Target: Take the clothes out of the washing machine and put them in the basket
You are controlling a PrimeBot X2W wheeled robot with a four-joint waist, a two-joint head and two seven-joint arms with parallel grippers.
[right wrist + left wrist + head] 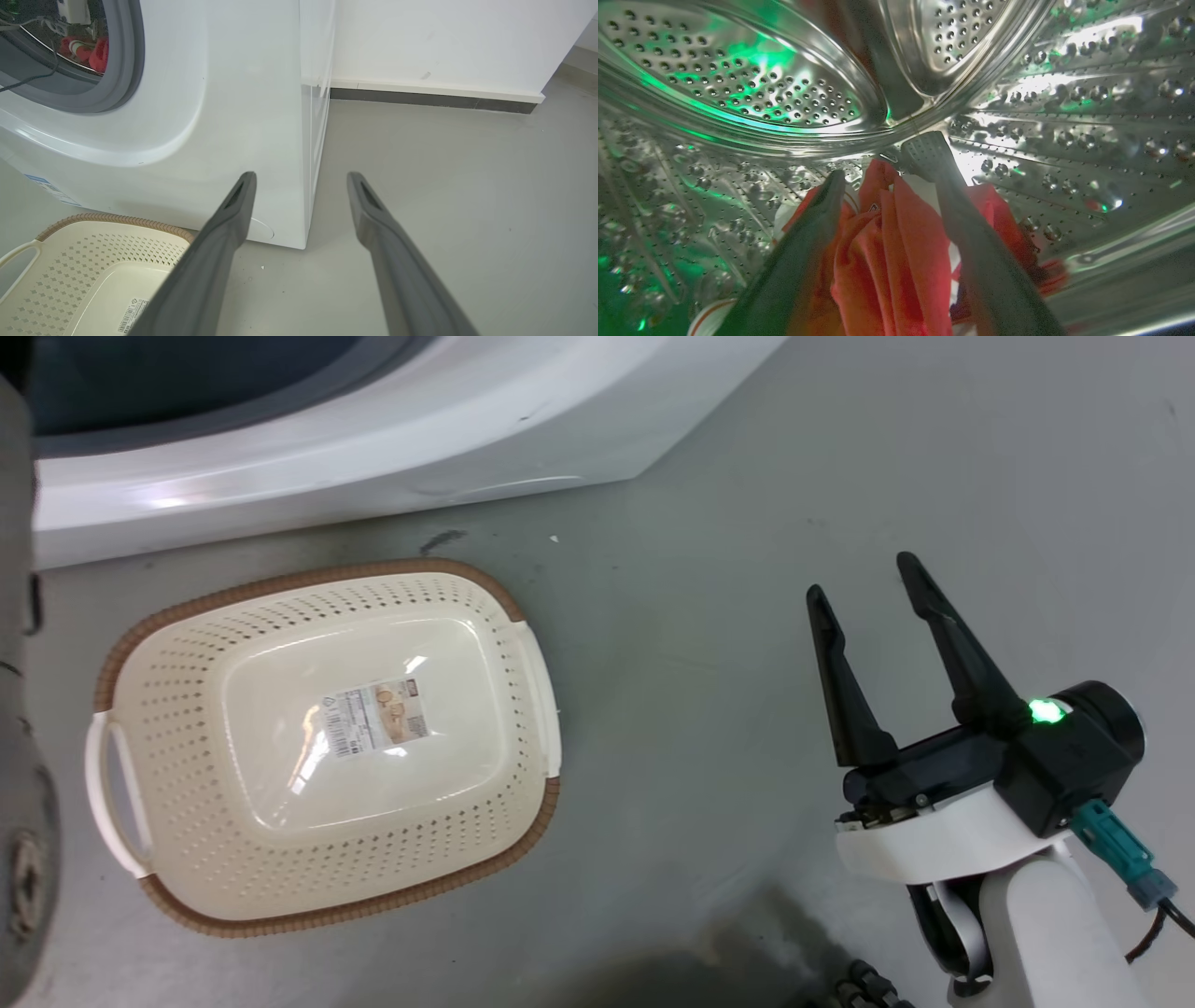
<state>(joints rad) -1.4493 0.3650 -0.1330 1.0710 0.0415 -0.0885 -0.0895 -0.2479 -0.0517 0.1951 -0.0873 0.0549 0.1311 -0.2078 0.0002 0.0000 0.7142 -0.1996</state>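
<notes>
Washing machine (373,448): white front-loader across the top of the head view; in the right wrist view (233,116) its grey door gasket sits at upper left and its front corner stands just beyond the right fingers.
Floor (709,616): grey and smooth, carrying the machine and the basket.
Drum (738,84): perforated steel lit with green glints, all around the left fingers.
Basket (168,728): cream, brown-rimmed, upright on the floor just in front of the machine and to the left of the right arm; its near corner shows in the right wrist view (93,252).
Clothes (896,252): red with white trim, bunched low in the drum; a red patch also shows through the gasket (98,53).
Right end effector (861,577): fingers spread wide, holding nothing, above bare floor well apart from the basket; seen also from its wrist (302,175).
Left end effector (881,161): inside the drum, fingers spread, a fold of red cloth standing between them.
Label (378,714): on the basket's bottom, uncovered.
</notes>
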